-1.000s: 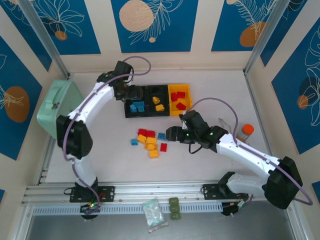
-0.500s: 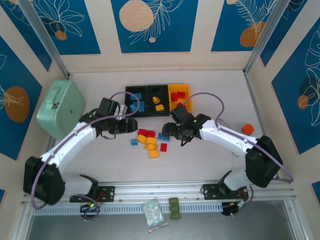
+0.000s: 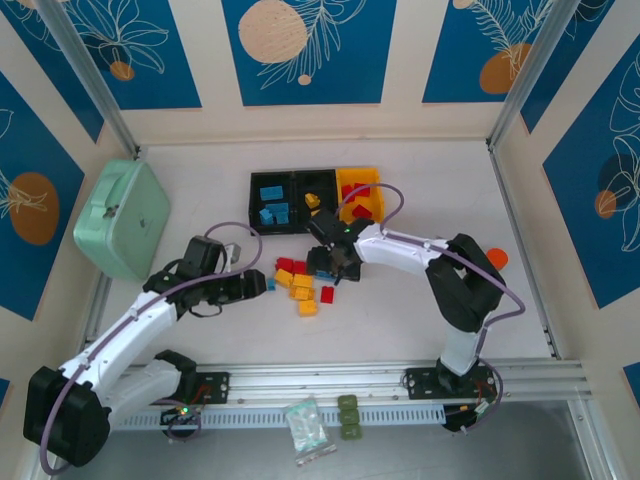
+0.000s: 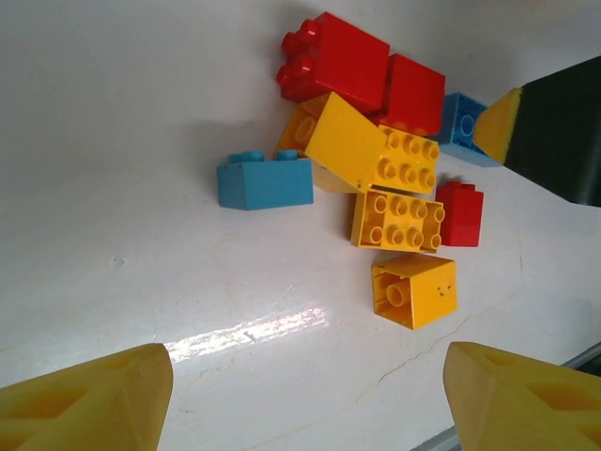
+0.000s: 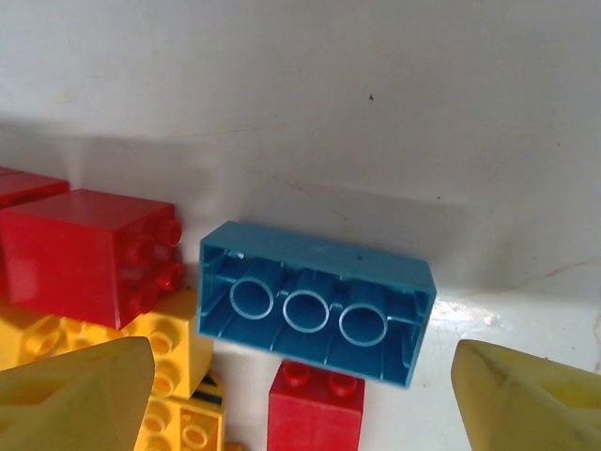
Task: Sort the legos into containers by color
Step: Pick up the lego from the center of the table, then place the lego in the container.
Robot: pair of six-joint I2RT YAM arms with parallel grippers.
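Bins (image 3: 322,184) held blue bricks (image 3: 272,212) left, yellow brick (image 3: 312,200) middle, red bricks (image 3: 350,190) right. Left gripper (image 4: 305,366) and right gripper (image 5: 300,355) gaped, empty.

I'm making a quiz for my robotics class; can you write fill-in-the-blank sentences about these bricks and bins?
The brick lying hollow side up before the right tool is ____.
The bin holding red bricks is ____.
Both black bins sit to its ____.
Missing words: blue, yellow, left.
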